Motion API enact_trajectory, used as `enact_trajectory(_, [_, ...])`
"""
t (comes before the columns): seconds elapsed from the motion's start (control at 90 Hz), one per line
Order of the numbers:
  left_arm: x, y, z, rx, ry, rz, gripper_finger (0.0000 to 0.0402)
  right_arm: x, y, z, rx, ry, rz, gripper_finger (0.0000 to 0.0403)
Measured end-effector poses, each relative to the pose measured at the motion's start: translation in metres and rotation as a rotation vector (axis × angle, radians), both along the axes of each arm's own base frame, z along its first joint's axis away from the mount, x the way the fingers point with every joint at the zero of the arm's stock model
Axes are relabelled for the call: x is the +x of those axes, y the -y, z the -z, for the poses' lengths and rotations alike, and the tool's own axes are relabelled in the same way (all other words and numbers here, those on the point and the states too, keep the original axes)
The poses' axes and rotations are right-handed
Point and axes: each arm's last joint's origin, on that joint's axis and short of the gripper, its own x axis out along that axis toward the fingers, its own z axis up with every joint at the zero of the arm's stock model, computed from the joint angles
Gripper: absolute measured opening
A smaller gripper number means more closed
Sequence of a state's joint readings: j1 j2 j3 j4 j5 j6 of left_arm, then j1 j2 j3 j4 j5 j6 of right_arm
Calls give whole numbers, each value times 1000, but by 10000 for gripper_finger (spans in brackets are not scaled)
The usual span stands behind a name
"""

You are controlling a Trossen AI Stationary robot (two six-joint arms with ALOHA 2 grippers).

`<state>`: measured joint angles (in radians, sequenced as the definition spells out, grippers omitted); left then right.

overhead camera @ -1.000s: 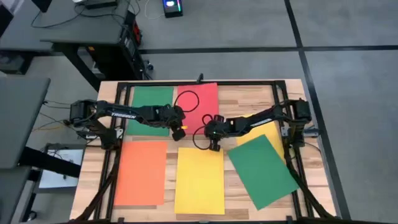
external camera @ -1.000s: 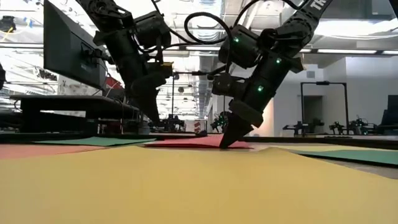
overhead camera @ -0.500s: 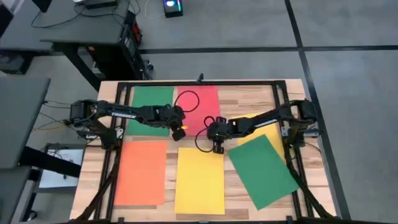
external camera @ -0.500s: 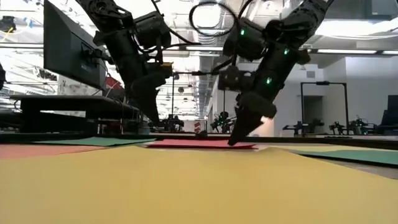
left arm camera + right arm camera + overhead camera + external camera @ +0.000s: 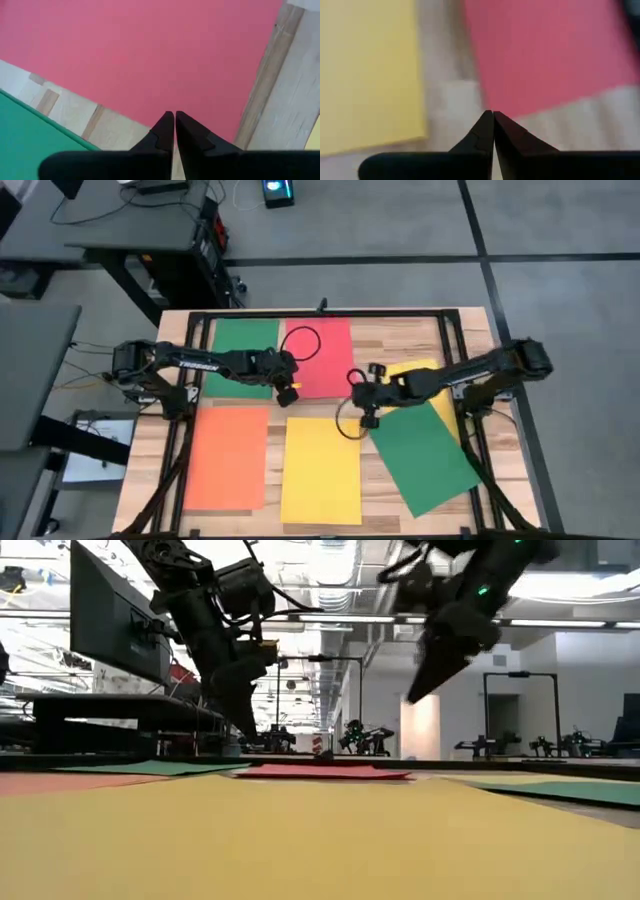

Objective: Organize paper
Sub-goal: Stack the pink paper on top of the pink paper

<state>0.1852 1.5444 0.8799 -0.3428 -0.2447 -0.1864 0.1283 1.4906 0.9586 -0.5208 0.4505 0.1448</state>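
Note:
Several sheets of paper lie flat on the wooden table. At the far side are a green sheet (image 5: 245,345) and a pink-red sheet (image 5: 322,352). At the near side are an orange sheet (image 5: 228,455), a yellow sheet (image 5: 322,470) and a tilted green sheet (image 5: 422,455), which partly covers another yellow sheet (image 5: 412,368). My left gripper (image 5: 174,116) is shut over the pink-red sheet's near left corner, a little above it in the low view (image 5: 248,732). My right gripper (image 5: 493,114) is shut and raised well above the table (image 5: 414,698), over the gap between the pink-red and yellow sheets.
A black frame (image 5: 320,313) runs round the table's far and side edges. Bare wood (image 5: 470,340) shows at the far right corner. Cables loop over the pink-red sheet (image 5: 302,340) and by the right arm (image 5: 348,425). A dark desk (image 5: 130,230) stands beyond the far left corner.
My right gripper, whose shut tips were down on the pink-red sheet's near right corner, has risen clear and gone toward the table's right edge. That end of the sheet slid a little to the right before the gripper rose and now lies flat.

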Motion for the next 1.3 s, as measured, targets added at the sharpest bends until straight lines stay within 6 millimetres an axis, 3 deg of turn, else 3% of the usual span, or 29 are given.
enact_trajectory(0.122, [-2,-3,1,26,-14,-51,1,-12,12,13,-69,-38,91,0])
enact_trajectory(0.3, [-2,-13,11,4,-40,-114,0,-14,54,51,81,-19,162,0])
enact_trajectory(0.5, [-12,-22,28,-54,-172,-215,0,-7,82,71,206,14,195,0])
enact_trajectory(0.789, [-2,-25,45,-125,-162,-162,0,-2,92,102,248,-80,202,0])
enact_trajectory(1.3, [6,-26,50,-152,-159,-136,0,8,86,94,268,-38,160,0])
